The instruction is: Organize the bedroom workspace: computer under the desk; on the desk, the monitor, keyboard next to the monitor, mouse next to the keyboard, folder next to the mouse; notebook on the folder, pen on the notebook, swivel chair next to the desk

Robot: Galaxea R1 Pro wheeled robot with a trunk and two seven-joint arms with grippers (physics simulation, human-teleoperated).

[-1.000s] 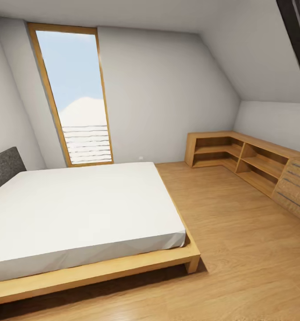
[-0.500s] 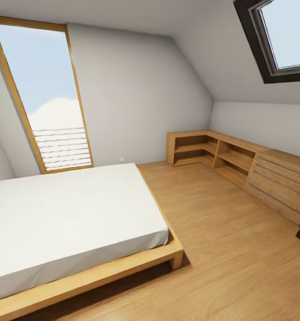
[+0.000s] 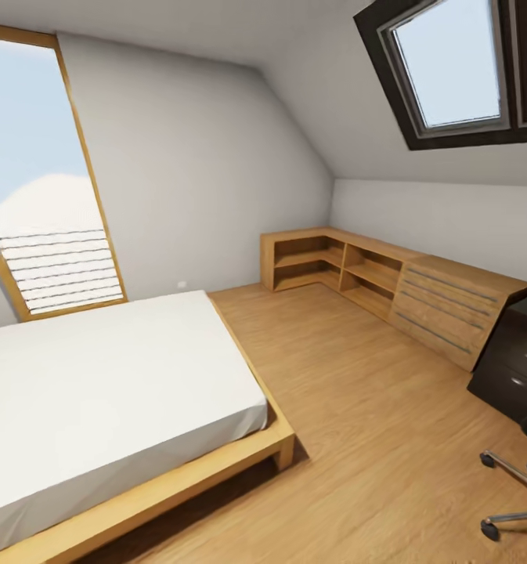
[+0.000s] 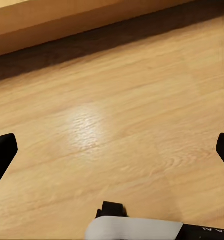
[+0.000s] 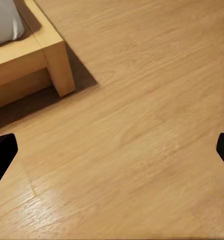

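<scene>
An attic bedroom with a sloped white ceiling, a dark-framed skylight (image 3: 459,74) and a tall wood-framed window (image 3: 40,188) takes up the head view, over a broad run of wooden floor (image 3: 357,407). A low bed (image 3: 114,392) with a white mattress on a wooden frame sits on the floor at the left, its near corner post also seen in the right wrist view. Along the far and right walls runs a low wooden shelf unit (image 3: 357,270); its open compartments hold nothing that I can make out, and the part nearer the robot is closed by slatted fronts. At the right edge a black drawer unit (image 3: 517,356) shows with its drawers shut, probably part of the bench, and below it two metal legs with casters belong to the chair (image 3: 514,489), standing on the floor close to those drawers. The seat and whatever lies on it are cut off by the frame, as are the other task things, so the robot is most likely on its way toward the workspace. Both arms hang low with the left claw (image 4: 112,150) and right claw (image 5: 112,150) pointing at bare floor, each spread wide and grasping nothing, a sensible carry posture while driving.
</scene>
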